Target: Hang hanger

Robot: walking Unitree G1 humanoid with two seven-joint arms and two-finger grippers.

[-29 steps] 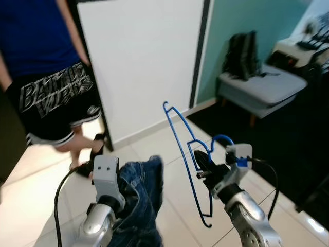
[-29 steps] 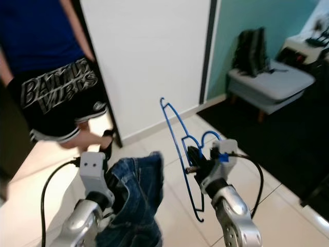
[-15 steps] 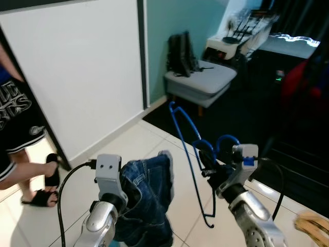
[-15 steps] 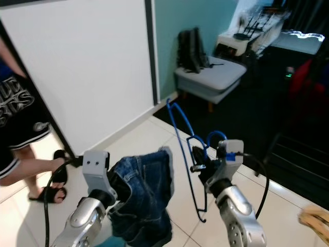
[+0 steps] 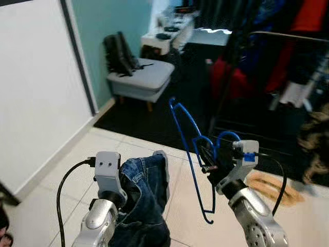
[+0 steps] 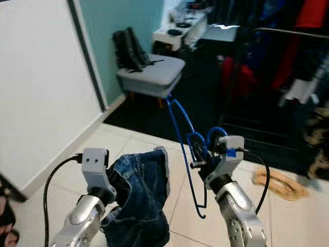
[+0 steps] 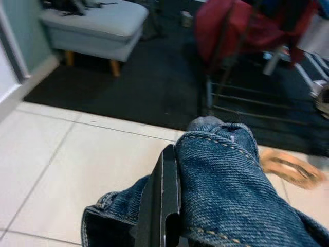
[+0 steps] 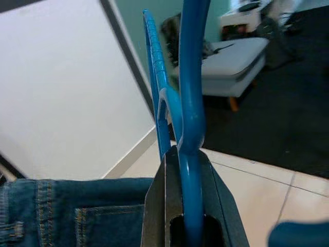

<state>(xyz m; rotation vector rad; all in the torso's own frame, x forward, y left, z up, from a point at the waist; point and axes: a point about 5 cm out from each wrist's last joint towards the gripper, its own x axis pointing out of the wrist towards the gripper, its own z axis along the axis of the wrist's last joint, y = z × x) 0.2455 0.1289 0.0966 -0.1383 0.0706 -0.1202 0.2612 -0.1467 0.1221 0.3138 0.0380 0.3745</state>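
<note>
Right gripper [image 5: 207, 163]: fingers [image 8: 175, 206] closed on the neck of the blue hanger [image 5: 191, 154], which stands upright in the air above the tiled floor [image 5: 67, 170], its hook beside the fingers and its thin frame running up and down past them. Left gripper [image 7: 163, 216]: fingers pressed shut into a bundle of blue jeans [image 5: 144, 200], held beside the hanger without touching it. Beyond, a clothes rack [image 5: 288, 38] with hanging garments stands over dark carpet; a grey stool [image 5: 141, 80] sits by the wall. The hanger looks light, stiff and smooth, likely to swivel in the grip; the neck below the hook seems the soundest hold.
</note>
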